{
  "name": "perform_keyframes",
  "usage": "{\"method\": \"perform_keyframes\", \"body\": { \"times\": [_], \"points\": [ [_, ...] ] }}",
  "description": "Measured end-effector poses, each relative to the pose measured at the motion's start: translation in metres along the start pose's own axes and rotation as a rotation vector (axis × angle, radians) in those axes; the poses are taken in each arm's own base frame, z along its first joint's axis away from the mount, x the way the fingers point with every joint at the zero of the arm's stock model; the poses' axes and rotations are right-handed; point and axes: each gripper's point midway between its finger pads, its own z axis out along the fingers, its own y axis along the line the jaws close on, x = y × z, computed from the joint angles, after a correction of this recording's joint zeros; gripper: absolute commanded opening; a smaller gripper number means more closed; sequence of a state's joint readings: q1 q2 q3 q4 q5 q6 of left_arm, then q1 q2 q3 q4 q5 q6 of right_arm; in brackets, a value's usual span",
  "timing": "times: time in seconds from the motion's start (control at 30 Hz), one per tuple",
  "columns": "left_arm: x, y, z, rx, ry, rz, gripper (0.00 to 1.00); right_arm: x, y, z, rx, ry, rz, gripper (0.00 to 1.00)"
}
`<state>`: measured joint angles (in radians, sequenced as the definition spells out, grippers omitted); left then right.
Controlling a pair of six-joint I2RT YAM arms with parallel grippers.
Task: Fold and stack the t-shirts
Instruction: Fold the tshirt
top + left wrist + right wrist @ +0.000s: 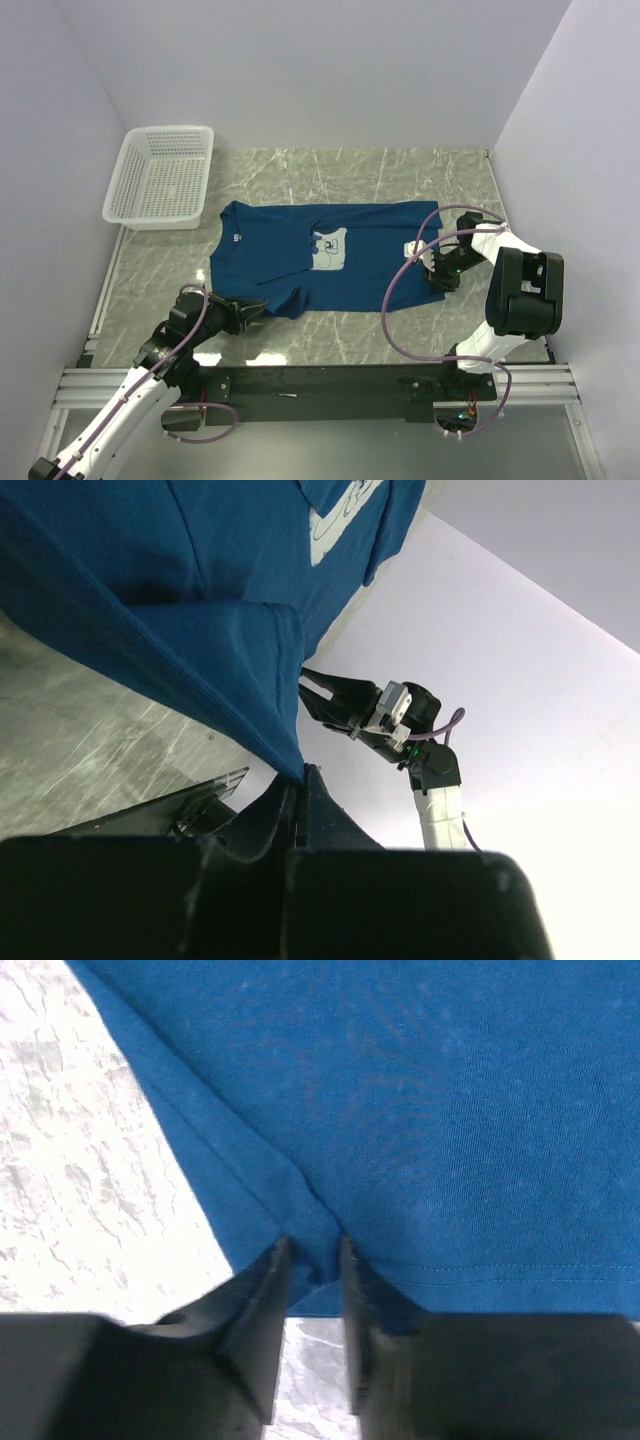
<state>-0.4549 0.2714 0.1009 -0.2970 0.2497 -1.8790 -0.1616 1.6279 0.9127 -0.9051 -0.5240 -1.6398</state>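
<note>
A dark navy-blue short-sleeved cotton t-shirt (350, 265) lies spread flat on the grey-veined marble table (400, 170), collar toward the left and hem toward the right, with a white plastic lattice basket (160, 178) standing apart at the far left. The right gripper (440, 272) sits at the near hem corner; its wrist view shows the fingers nearly closed, with a ridge of hem pinched between them. The left gripper (252, 314) is at the near sleeve, and its wrist view shows the sleeve corner lifted off the table and running down into the fingers. They seem pressed together on it, though the contact is dark and hard to read. The cloth looks light, limp and stretchy, so it should sag and drag. The doubled hems at corners give the surest hold
</note>
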Motion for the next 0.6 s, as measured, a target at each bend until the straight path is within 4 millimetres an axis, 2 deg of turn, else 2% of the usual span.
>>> {"method": "perform_keyframes", "body": {
  "times": [0.13, 0.17, 0.4, 0.47, 0.53, 0.6],
  "points": [
    [0.0, 0.0, 0.0, 0.0, 0.0, 0.0, 0.0, 0.0, 0.0, -0.001, 0.005, 0.003, 0.007, 0.12],
    [0.0, 0.0, 0.0, 0.0, 0.0, 0.0, 0.0, -0.001, 0.0, -0.003, 0.012, 0.003, 0.006, 0.11],
    [0.001, -0.002, -0.002, 0.013, 0.003, 0.004, 0.0, -0.013, -0.003, -0.035, 0.126, -0.032, -0.006, 0.09],
    [0.002, -0.004, -0.003, 0.019, 0.004, 0.005, 0.0, -0.017, -0.002, -0.044, 0.161, -0.043, -0.017, 0.06],
    [0.002, -0.004, -0.005, 0.022, 0.005, 0.006, 0.0, -0.022, 0.0, -0.051, 0.185, -0.055, -0.029, 0.0],
    [0.002, -0.005, -0.006, 0.025, 0.004, 0.006, 0.0, -0.025, 0.003, -0.054, 0.196, -0.069, -0.034, 0.0]
  ]
}}
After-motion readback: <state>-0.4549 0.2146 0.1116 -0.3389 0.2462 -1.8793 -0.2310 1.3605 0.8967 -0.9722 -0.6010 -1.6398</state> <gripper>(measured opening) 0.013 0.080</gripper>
